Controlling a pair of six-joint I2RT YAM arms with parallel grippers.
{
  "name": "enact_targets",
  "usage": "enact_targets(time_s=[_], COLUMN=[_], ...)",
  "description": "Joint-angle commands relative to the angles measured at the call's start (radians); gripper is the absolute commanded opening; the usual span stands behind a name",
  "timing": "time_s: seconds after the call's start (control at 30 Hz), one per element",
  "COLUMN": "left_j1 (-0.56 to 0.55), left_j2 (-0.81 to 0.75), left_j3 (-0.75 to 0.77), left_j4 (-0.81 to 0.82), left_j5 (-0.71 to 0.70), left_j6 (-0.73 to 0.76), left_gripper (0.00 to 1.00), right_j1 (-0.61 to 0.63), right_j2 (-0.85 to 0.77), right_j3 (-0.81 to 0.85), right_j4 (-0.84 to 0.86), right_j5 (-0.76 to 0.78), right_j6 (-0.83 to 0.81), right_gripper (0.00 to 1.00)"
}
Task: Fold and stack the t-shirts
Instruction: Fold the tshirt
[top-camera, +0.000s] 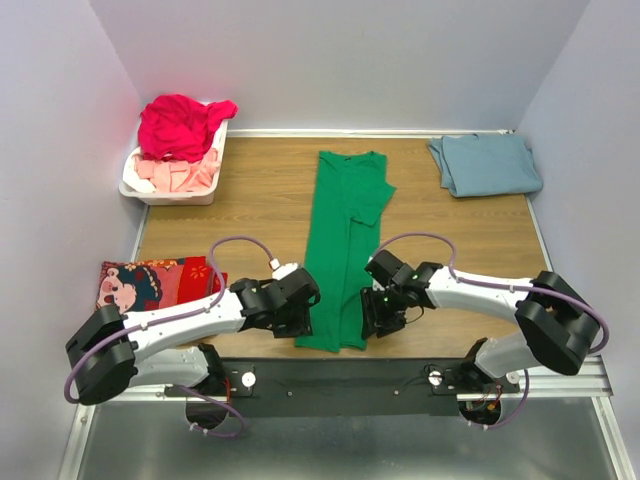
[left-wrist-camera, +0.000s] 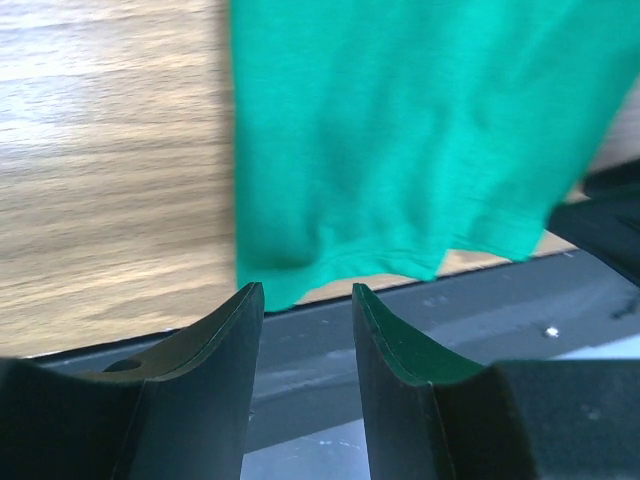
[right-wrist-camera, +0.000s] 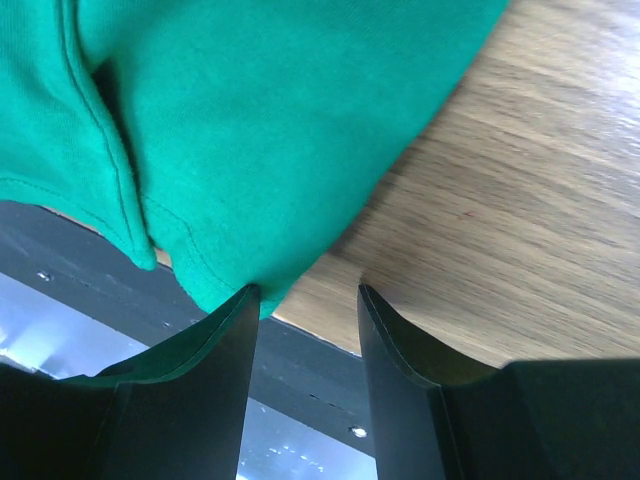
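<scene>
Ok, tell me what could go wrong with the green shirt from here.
The green shirt is layered. The open left gripper and right gripper at its near hem might pinch only some layers, undoing the fold. The hem lies at the table edge, so they could hit the black rail there.

The green t-shirt (top-camera: 345, 245) lies flat mid-table (top-camera: 260, 200), folded lengthwise into a long strip, hem at the near edge; the blue-grey t-shirt (top-camera: 485, 165) sits folded at the far right; the magenta-red t-shirt (top-camera: 183, 125) lies crumpled over what seems pale pink t-shirts (top-camera: 178, 175) in the basket (top-camera: 170, 197).
</scene>
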Motion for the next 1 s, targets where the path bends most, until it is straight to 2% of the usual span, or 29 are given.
enact_targets(time_s=[0.0,0.27,0.63,0.97], left_j1=[-0.005,-0.005,-0.005,-0.005], left_j2=[0.025,0.028,0.115,0.150], left_j3=[-0.020,-0.043,-0.086,-0.080], left_j4=[-0.050,-0.039,0.062,0.086], left_j5=[-0.072,-0.080,-0.020,-0.008], left_j6=[-0.040,-0.085,-0.048,-0.023], left_gripper=[0.50,0.50,0.50,0.50], right_j1=[0.019,0.039,0.063,0.089], right_j2=[0.032,0.027,-0.033,0.021], right_j3=[0.009,0.029,0.031,0.018], right_j4=[0.011,0.020,0.014,0.014], right_j5=[0.030,0.035,0.050,0.049], right_j6=[0.018,0.028,0.044,0.053], right_gripper=[0.53,0.53,0.52,0.49])
